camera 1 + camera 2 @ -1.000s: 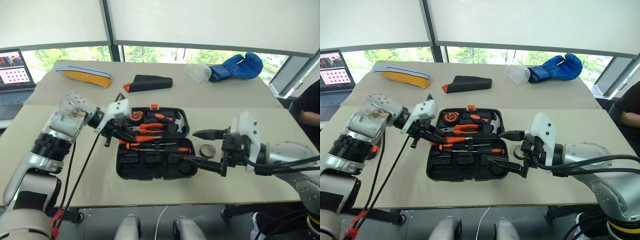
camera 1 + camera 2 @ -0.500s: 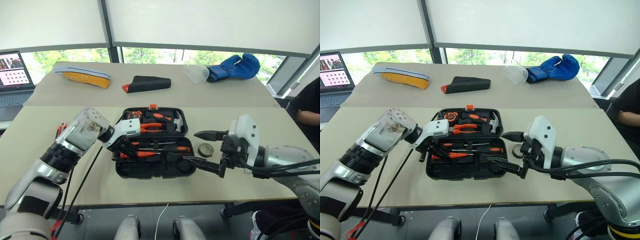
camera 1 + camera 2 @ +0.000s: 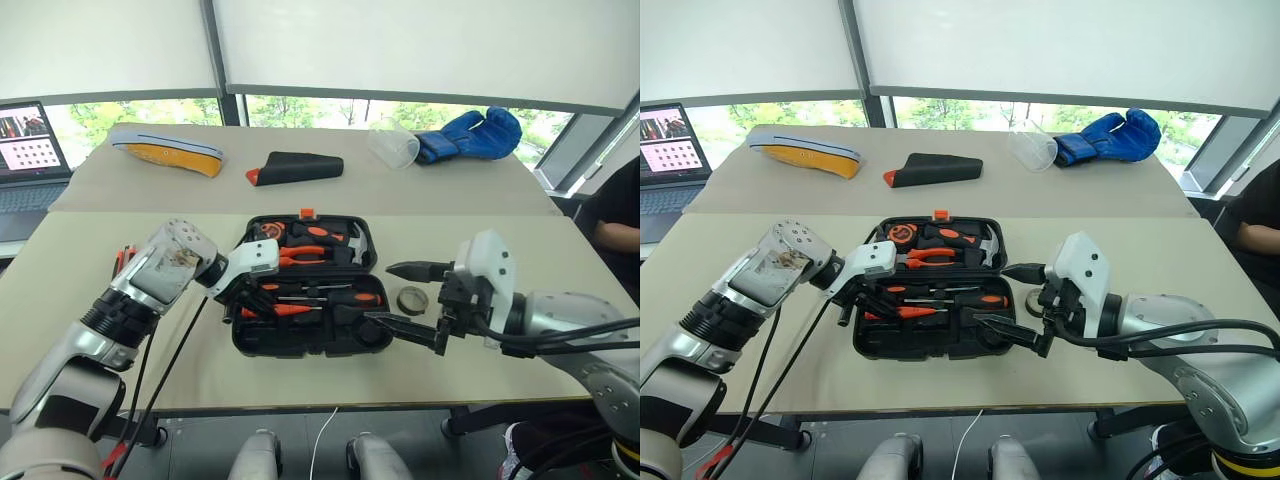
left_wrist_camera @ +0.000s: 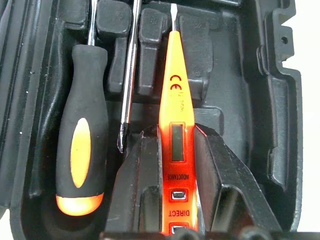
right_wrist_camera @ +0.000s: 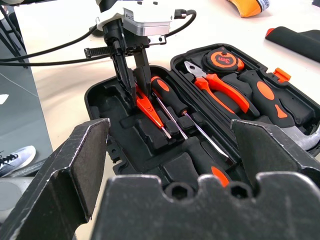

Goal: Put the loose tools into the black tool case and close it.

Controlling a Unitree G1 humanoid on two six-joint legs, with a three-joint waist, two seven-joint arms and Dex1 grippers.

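Between the two black fingers of your left gripper lies the small slim orange tester screwdriver, its handle flanked by both fingers and its metal tip pointing away along a moulded slot. The jaws stand narrowly apart around the handle; you cannot tell whether the pads press on it. Just beside the tester, the thin steel shaft of a second driver runs parallel, and next to that sits a long screwdriver with a black handle and orange oval inlay, seated in its own recess.

All three rest inside the rectangular black plastic tool case, which lies open and flat on the beige table. At the case's far side you see the orange-handled pliers, the round orange-and-black tape measure and the hammer.

Your right gripper hovers at the case's right edge, jaws spread wide, holding nothing. A small black tape roll lies on the table just outside the case, between those fingers as seen from the head.

Farther back on the table: a black wedge-shaped pouch with an orange tip, a clear plastic cup on its side and a blue boxing glove.
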